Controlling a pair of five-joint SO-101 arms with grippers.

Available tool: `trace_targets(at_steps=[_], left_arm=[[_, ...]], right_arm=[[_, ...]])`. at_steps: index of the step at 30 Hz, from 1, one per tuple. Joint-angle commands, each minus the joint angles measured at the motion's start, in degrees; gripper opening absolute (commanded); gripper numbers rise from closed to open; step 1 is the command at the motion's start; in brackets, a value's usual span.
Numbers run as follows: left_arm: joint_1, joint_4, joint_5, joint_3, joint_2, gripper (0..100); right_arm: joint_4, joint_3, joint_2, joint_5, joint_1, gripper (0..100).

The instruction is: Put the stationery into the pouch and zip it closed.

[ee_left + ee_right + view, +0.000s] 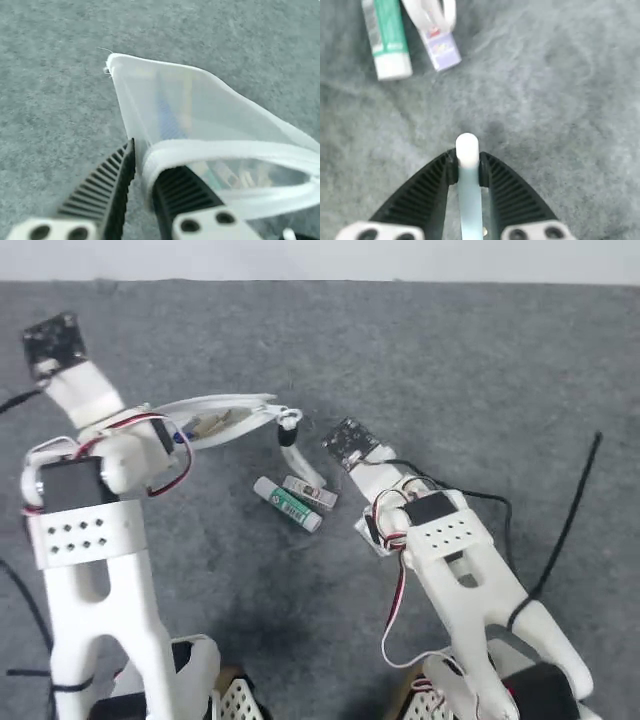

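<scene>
The grey felt worktop (pixel 480 360) carries everything. The translucent white pouch (pixel 225 415) lies in its left half, nearer the far edge than the near one, with its mouth turned toward the middle. The left claw (pixel 146 165) is pinched narrow on the mouth's rim and holds it agape, and a few coloured things show through the pouch wall. Near the middle of the worktop a green-and-white glue stick (pixel 288 505) lies side by side with a smaller purple-and-white piece (pixel 312 492). A white strip (pixel 296 458) with a dark end runs from them toward the pouch mouth; I cannot tell what it is. Smallest is a slim pale pen (pixel 467 147) with a rounded white tip, gripped between the jaws of the right claw (pixel 467 167) over bare felt near those two. The filling step looks part done, with one item in hand and at least two left out, and the zip not yet closed. The next move probably calls for carrying the pen to the held-open mouth, lining its length up with the opening so the tip clears the rim, then letting go. The glue stick and purple piece carry printed labels, but none of the print can be made out.
</scene>
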Motion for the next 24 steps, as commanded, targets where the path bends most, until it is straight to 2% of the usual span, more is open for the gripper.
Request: trace_targets(at_steps=[1,6,11,24], left_arm=[[2.99,-1.93,2.46,-1.19,-5.98,1],[3.87,-3.16,2.99,0.22,-7.21,1],[3.78,-5.01,3.16,2.51,-7.38,1],[3.87,-4.92,2.99,3.03,-7.21,1]], right_arm=[[-1.10,-1.76,-7.08,-3.34,1.01,0.6],[-1.01,-1.67,-11.12,-7.30,1.01,0.6],[-1.54,0.79,-15.25,-7.82,0.75,0.6],[-1.27,8.79,-40.92,-8.53,0.40,0.6]])
